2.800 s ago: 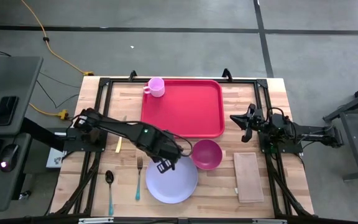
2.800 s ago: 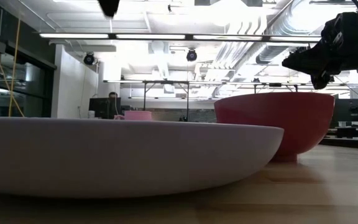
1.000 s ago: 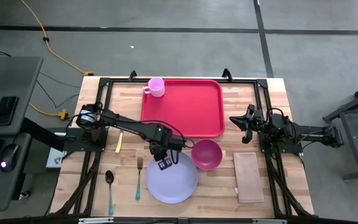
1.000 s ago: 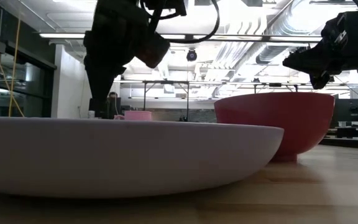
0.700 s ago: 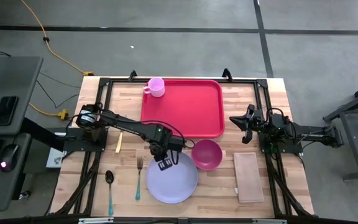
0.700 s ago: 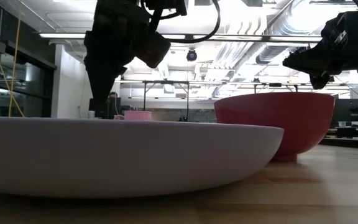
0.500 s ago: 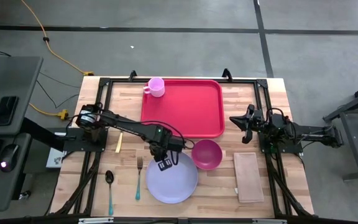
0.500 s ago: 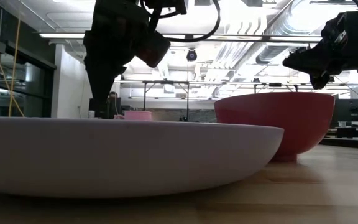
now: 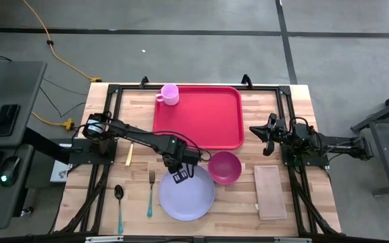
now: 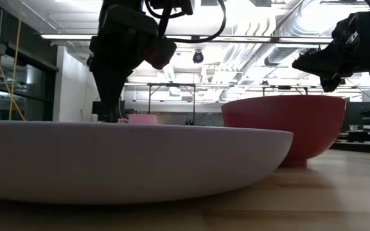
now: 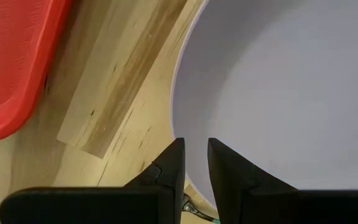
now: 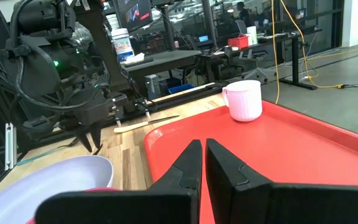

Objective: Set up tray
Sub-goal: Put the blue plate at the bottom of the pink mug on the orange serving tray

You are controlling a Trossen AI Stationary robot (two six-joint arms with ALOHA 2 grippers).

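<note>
From above, the left gripper [image 9: 179, 177] hangs over the far-left rim of the lavender plate [image 9: 188, 197], near the red tray [image 9: 198, 116] with its pink mug [image 9: 170, 94] at the bench's far side. From bench level it looks just clear of the rim, though that's hard to judge. Its wrist view shows narrowly parted fingers [image 11: 173, 165] straddling the rim, holding nothing: lower squarely, then pinch. The right gripper [image 12: 199, 162] waits closed and empty beside the tray.
</note>
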